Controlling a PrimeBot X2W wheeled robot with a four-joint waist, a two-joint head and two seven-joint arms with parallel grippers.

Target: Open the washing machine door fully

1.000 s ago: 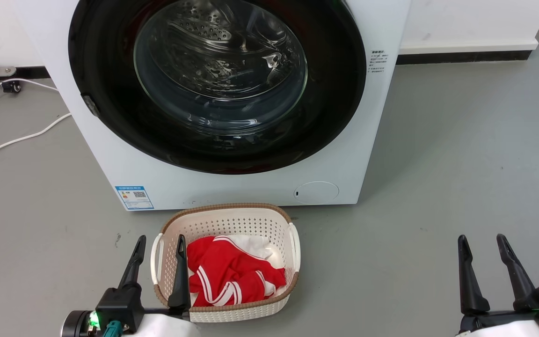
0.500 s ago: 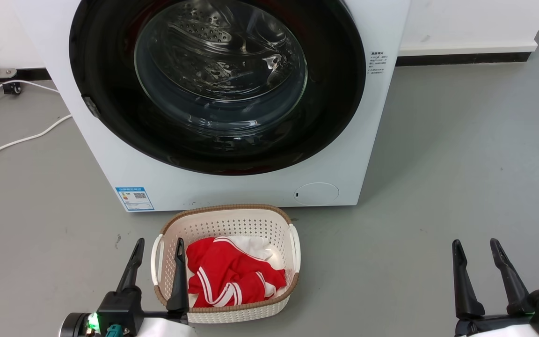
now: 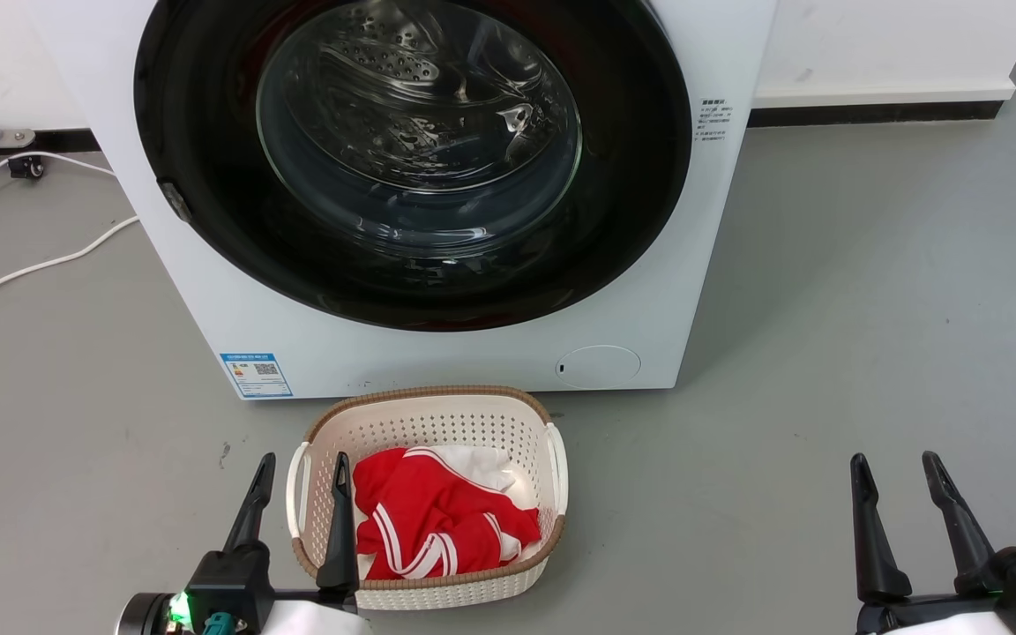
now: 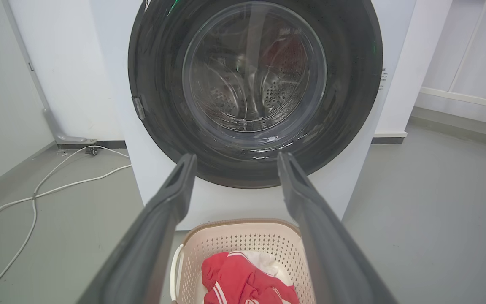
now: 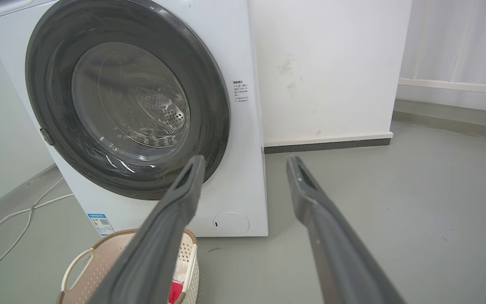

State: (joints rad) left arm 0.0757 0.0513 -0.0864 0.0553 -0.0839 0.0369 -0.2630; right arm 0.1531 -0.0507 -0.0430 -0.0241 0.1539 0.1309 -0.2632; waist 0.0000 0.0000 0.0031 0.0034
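The white washing machine (image 3: 437, 362) stands ahead of me on the grey floor. Its round glossy black door (image 3: 631, 203) with the clear glass bowl lies flat against the front, closed. A small latch tab (image 3: 175, 201) sits on the door's left rim. My left gripper (image 3: 305, 467) is open at the lower left, over the left rim of the basket, well short of the machine. My right gripper (image 3: 894, 466) is open at the lower right above bare floor. The door (image 4: 352, 84) fills the left wrist view beyond the open fingers (image 4: 175, 190), and the door (image 5: 49, 55) also shows in the right wrist view.
A cream perforated laundry basket (image 3: 424, 419) with red and white clothes (image 3: 437, 516) sits on the floor right in front of the machine. White cables (image 3: 41, 260) trail over the floor at the left. A white wall with a dark skirting (image 3: 870, 108) runs behind at the right.
The head view has shifted slightly. My right gripper has dropped a little lower and leftward in the picture. The door has not moved.
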